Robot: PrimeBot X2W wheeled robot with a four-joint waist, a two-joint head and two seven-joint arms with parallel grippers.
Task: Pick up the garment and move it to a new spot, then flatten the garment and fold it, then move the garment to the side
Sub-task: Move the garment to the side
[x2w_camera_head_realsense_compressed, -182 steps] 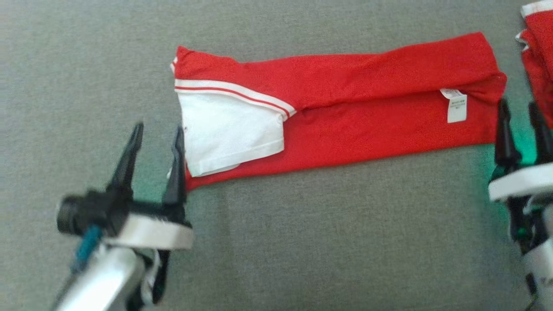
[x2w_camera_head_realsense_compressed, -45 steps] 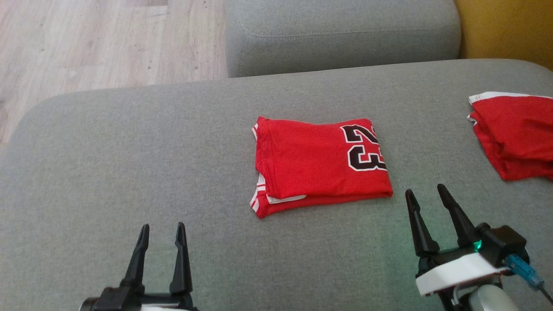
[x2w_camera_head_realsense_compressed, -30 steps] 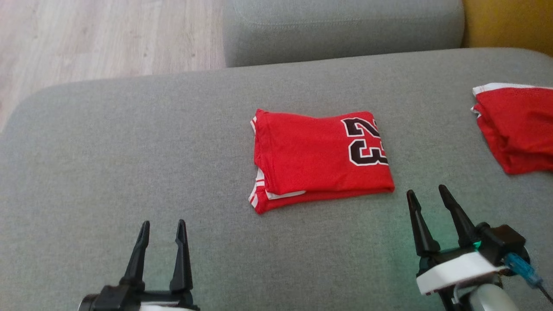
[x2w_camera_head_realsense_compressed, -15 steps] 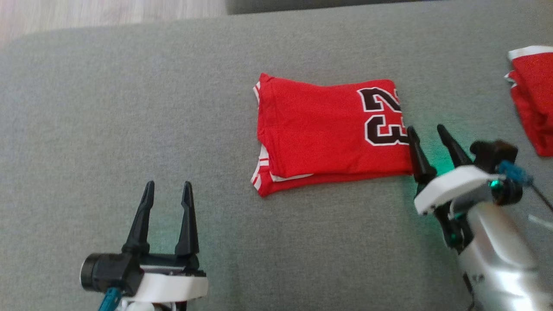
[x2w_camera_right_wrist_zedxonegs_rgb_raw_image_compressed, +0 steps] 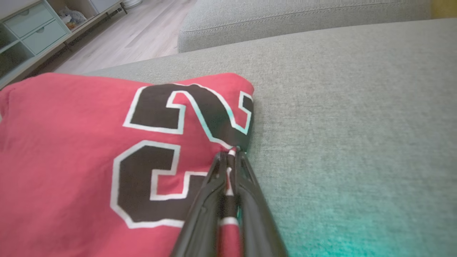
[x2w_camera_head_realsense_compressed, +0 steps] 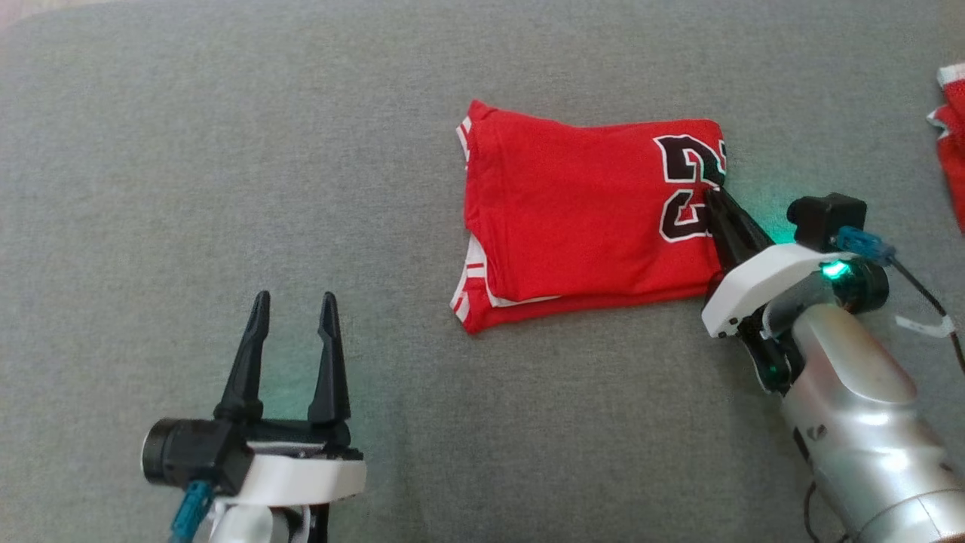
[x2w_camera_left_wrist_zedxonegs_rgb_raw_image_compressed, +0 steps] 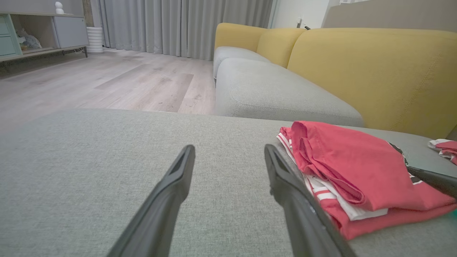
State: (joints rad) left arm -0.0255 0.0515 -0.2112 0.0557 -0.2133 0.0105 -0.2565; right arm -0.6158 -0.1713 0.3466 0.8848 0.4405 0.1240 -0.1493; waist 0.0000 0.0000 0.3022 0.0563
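Right pincer (x2w_camera_head_realsense_compressed: 715, 197) grips the right edge of the folded garment (x2w_camera_head_realsense_compressed: 580, 219), midway across the sofa (x2w_camera_head_realsense_compressed: 226, 151); left pincer (x2w_camera_head_realsense_compressed: 294, 303) gapes, near left. Final step likely: drag it aside, folds intact.

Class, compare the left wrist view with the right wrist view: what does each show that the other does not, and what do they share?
Left wrist view: the open left pincer, a yellow sofa back, grey curtains. Right wrist view: the jersey edge pinched in the shut right pincer, and the black digits plain to see. Both: the folded red jersey, the grey cushion, the wooden floor.
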